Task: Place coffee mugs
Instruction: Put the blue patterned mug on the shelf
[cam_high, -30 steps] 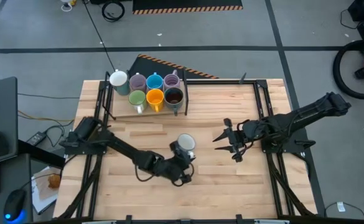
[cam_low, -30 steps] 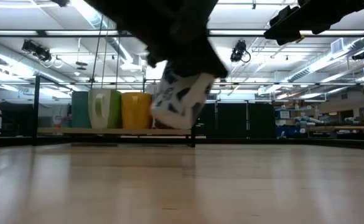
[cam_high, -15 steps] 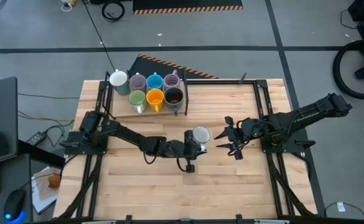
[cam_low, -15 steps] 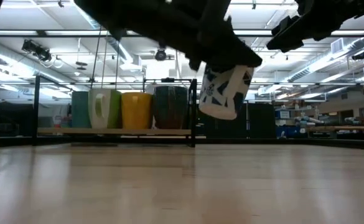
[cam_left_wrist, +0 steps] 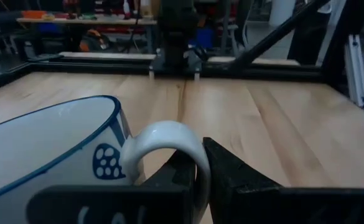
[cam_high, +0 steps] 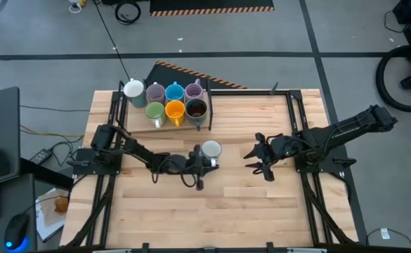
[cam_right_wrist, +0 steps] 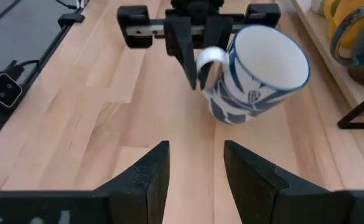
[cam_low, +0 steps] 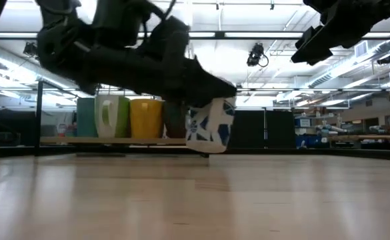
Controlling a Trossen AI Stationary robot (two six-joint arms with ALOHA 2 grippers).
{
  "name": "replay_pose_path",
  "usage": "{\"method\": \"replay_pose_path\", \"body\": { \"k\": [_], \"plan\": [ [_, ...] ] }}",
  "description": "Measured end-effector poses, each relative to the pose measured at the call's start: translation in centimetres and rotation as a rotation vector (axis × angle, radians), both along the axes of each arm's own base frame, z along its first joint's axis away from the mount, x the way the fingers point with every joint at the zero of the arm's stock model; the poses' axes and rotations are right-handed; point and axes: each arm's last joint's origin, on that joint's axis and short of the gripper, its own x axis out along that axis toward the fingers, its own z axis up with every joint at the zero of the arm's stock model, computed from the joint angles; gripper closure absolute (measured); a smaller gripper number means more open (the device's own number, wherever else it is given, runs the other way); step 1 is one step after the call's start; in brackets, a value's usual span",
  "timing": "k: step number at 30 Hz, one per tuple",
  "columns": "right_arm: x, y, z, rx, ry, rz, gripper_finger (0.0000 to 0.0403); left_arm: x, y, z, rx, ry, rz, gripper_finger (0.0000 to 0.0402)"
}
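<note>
A white mug with a blue pattern (cam_high: 210, 150) hangs in my left gripper (cam_high: 204, 162) over the middle of the table; it also shows in the low view as the mug (cam_low: 209, 127) and in the right wrist view as the mug (cam_right_wrist: 256, 74). My right gripper (cam_high: 249, 159) waits open a short way to its right, its fingers slanting down toward the mug's side. Seven more mugs stand upright on a rack (cam_high: 206, 112) by the far edge: white (cam_high: 133, 89), lilac (cam_high: 155, 93), blue (cam_high: 174, 92), lilac (cam_high: 194, 91), green (cam_high: 154, 111), orange (cam_high: 175, 110), dark brown (cam_high: 196, 108). My left gripper (cam_left_wrist: 197, 155) pinches the mug's white loop handle (cam_left_wrist: 169, 134) between its two fingers. The fingers (cam_right_wrist: 188, 43) come level from the table's left, and the handle (cam_right_wrist: 210, 59) is on the mug's near side. The mug is lifted clear of the table and tilted, its mouth up and toward the right.
The rack has a dark frame with a post (cam_right_wrist: 362, 106) close to the mug's far side. Black metal rails (cam_high: 291, 112) run along the table's left and right sides. Bare wood (cam_high: 261, 211) lies toward the near edge. A workshop room (cam_low: 355, 127) shows beyond the table.
My left gripper swung the mug from the near middle toward the right gripper, then drew it back to the left and lowered it closer to the table. The mug stayed in the hold and now sits farther toward the far edge than a second ago.
</note>
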Motion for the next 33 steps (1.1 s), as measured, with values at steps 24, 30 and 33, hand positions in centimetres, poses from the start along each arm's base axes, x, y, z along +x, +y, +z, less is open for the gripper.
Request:
{"method": "replay_pose_path", "body": {
  "k": [24, 30, 33],
  "plan": [
    [0.8, 1.4, -0.4, 0.026, -0.013, 0.034, 0.0245, -2.0, -0.8, -1.5, -0.032, 0.057, 0.007, 0.0376],
    [0.8, 1.4, -0.4, 0.026, -0.013, 0.034, 0.0245, -2.3, -1.5, -2.0, -0.086, 0.101, 0.057, 0.0356],
    [0.8, 1.4, -0.4, 0.026, -0.013, 0.034, 0.0245, -2.6, -1.8, -2.6, -0.097, 0.149, 0.082, 0.0326]
  ]
}}
